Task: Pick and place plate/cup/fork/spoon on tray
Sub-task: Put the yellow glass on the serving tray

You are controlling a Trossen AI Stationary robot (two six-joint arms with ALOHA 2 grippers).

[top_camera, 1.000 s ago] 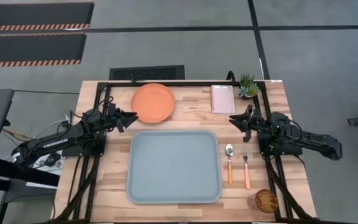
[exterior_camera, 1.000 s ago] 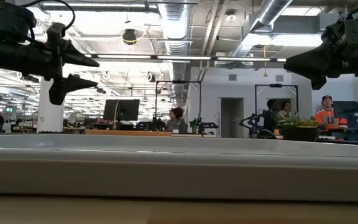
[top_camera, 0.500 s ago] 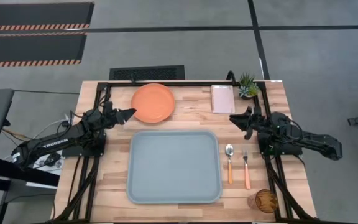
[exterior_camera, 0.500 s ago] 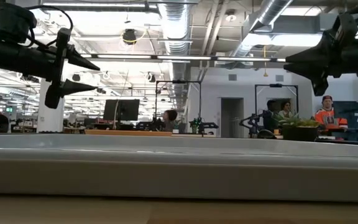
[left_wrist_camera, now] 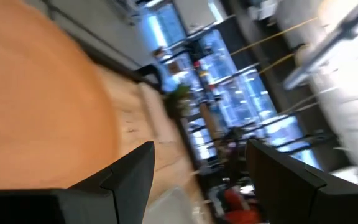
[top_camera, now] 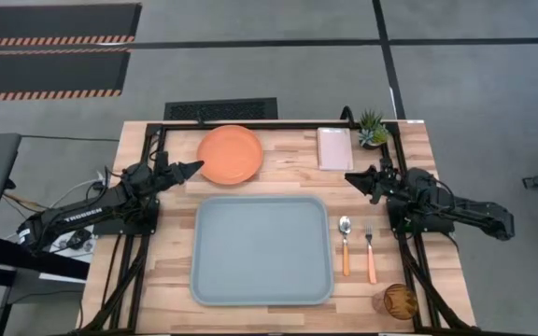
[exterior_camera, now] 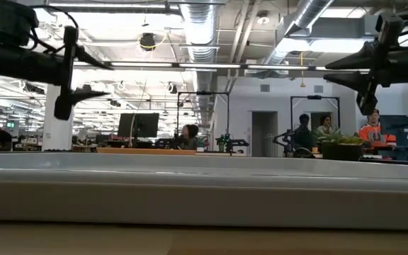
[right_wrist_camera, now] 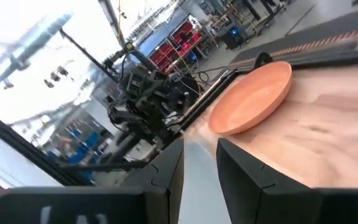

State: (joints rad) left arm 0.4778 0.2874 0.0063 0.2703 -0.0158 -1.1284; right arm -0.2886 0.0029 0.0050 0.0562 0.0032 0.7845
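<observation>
The orange plate (top_camera: 230,154) lies flat on the table at the far middle; it also shows in the left wrist view (left_wrist_camera: 36,112) and the right wrist view (right_wrist_camera: 253,96). The grey-blue tray (top_camera: 261,249) lies in the table's middle. To its right lie the spoon (top_camera: 345,245) and the fork (top_camera: 370,252). The amber cup (top_camera: 400,301) stands at the near right. My left gripper (top_camera: 192,168) hovers open at the plate's left edge, above the table (exterior_camera: 98,76). My right gripper (top_camera: 353,177) hovers above the table beyond the spoon, open by a narrow gap (right_wrist_camera: 199,146).
A pale pink pad (top_camera: 334,147) and a small potted plant (top_camera: 373,129) sit at the far right. A black frame (top_camera: 250,122) runs along the table's far edge and sides. People stand in the room behind (exterior_camera: 368,131).
My left gripper has turned about its wrist, so that its fingers now stand one above the other, and has gone a little toward the plate's left edge. My right gripper has also turned about its wrist, staying in place. Nothing on the table has moved.
</observation>
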